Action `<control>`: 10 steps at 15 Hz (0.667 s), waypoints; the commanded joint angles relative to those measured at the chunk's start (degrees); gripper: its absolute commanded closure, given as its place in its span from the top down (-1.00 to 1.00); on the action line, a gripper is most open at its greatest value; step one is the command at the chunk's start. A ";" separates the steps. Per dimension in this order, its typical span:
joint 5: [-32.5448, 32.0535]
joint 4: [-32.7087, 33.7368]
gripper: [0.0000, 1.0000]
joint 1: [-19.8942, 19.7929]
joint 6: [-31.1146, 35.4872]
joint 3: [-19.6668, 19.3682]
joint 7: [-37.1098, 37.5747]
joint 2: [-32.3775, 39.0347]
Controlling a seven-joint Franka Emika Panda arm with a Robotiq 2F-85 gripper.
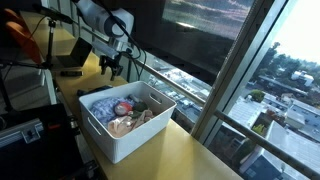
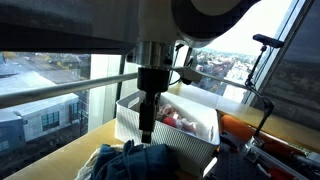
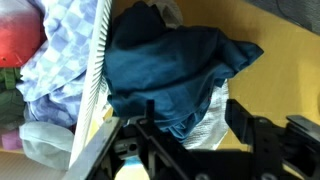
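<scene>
Under the gripper [image 3: 193,118], blue cloth [image 3: 170,60] touches the basket [image 3: 95,85] (wrist view shows contact).

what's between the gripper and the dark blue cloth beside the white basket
Nothing visible. In the wrist view the open gripper hangs directly over the dark blue cloth, and the white basket stands off to one side.

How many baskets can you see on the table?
1. The white basket sits on the yellow table by the window, full of clothes. The gripper hangs just outside it, over a blue cloth. Another could hide outside the pictures.
</scene>
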 commanded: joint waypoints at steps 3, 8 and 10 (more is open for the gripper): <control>-3.38 -0.83 -0.34 0.14 3.65 -2.00 -0.36 2.01; -6.51 0.28 -1.00 -1.27 5.54 -4.39 -1.27 4.01; -6.93 0.59 -1.00 -2.26 5.80 -5.15 -1.85 4.16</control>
